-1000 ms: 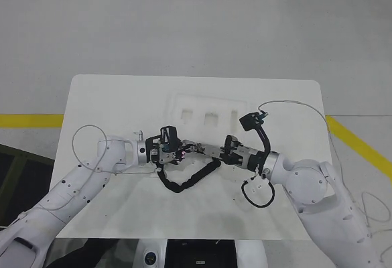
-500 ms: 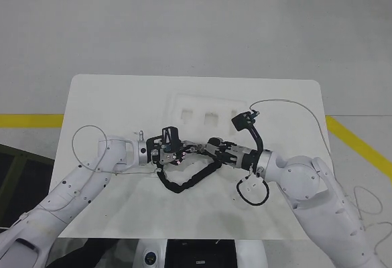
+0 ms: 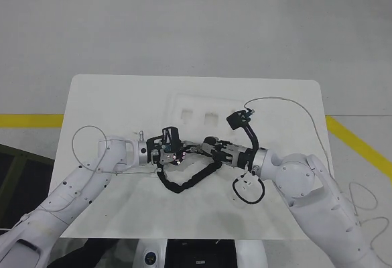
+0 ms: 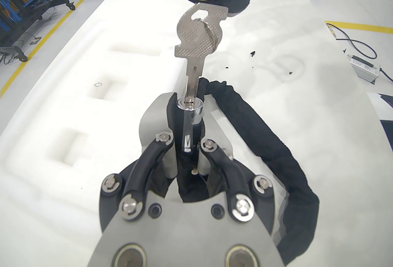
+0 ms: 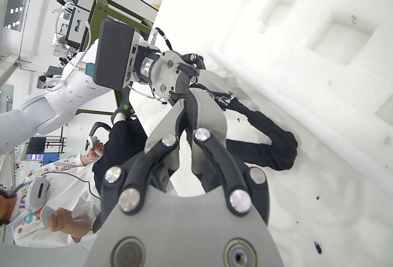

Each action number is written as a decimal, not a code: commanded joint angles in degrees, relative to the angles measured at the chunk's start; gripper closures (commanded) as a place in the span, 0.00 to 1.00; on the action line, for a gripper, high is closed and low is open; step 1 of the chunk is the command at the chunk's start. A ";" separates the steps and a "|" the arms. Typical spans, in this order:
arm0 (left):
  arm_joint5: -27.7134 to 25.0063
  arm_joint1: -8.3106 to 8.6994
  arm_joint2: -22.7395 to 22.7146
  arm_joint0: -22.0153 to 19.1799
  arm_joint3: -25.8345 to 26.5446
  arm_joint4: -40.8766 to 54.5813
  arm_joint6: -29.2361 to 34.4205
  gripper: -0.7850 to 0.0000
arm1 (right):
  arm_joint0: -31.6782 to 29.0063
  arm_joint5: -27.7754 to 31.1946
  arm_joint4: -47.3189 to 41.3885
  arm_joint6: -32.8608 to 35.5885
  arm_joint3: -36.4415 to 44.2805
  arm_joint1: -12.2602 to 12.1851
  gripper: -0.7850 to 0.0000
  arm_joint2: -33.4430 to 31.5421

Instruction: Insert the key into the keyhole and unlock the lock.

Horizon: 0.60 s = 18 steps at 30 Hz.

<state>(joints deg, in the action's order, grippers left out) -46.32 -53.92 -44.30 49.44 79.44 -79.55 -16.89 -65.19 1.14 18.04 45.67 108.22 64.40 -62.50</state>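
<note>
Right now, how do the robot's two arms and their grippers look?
The left arm and right arm have smooth white rounded shells. The left gripper and right gripper have grey metal fingers, black curved links and silver bolts. A thin pale cable loops from each arm.

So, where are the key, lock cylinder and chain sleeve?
key (image 4: 190, 47), left wrist view, on its textured head.
lock cylinder (image 4: 189, 119), left wrist view, on its chrome side.
chain sleeve (image 4: 258, 133), left wrist view, on its black fabric.
</note>
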 commanded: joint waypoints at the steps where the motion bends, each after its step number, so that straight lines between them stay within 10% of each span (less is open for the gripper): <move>1: -0.05 -0.07 -0.14 0.09 0.00 -0.22 0.07 1.00 | 0.40 0.02 -0.01 -0.11 -0.35 0.09 1.00 0.39; 18: -1.24 -0.51 -2.10 1.00 0.12 -1.36 -0.32 1.00 | 2.51 -2.42 2.42 -0.11 -2.78 0.69 1.00 3.09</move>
<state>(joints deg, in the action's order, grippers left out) -47.52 -54.41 -46.33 50.40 79.49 -80.90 -17.25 -62.78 -1.13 20.36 45.55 105.56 65.06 -59.58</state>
